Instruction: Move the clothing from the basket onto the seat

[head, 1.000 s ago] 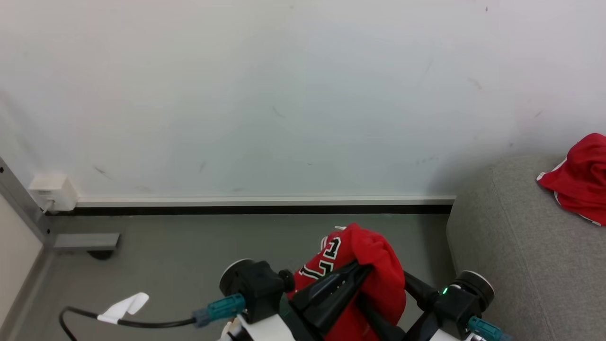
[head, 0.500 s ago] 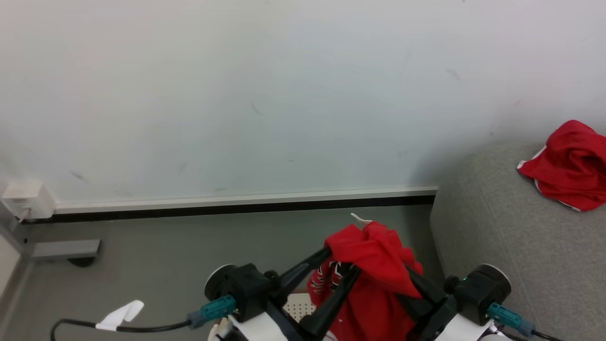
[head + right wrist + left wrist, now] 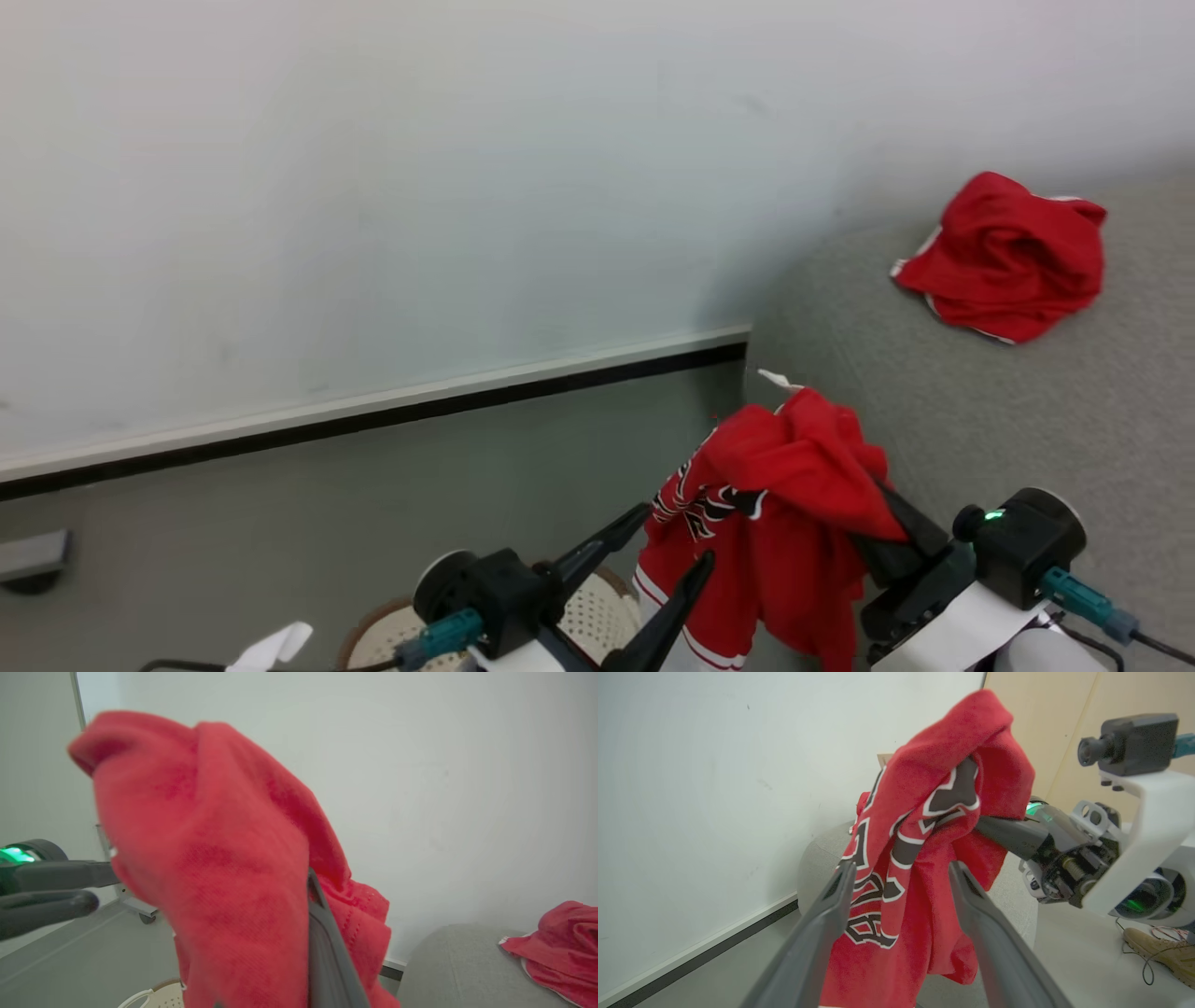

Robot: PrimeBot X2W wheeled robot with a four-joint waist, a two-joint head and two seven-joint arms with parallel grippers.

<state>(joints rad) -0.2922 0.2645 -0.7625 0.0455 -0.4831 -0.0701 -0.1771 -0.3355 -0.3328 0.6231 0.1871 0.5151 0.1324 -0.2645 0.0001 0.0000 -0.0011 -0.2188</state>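
1 red jersey (image 3: 794, 467), pinched in my right gripper (image 3: 882, 523) at the edge of the grey sofa (image 3: 980, 420), left gripper (image 3: 677, 535) spread open alongside: draped loosely, it could slide off short of the cushion.

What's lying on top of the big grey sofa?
A crumpled red shirt with white trim lies on the sofa. Whatever is beneath that shirt is covered. A second red shirt hangs from the right claw, not yet set down.
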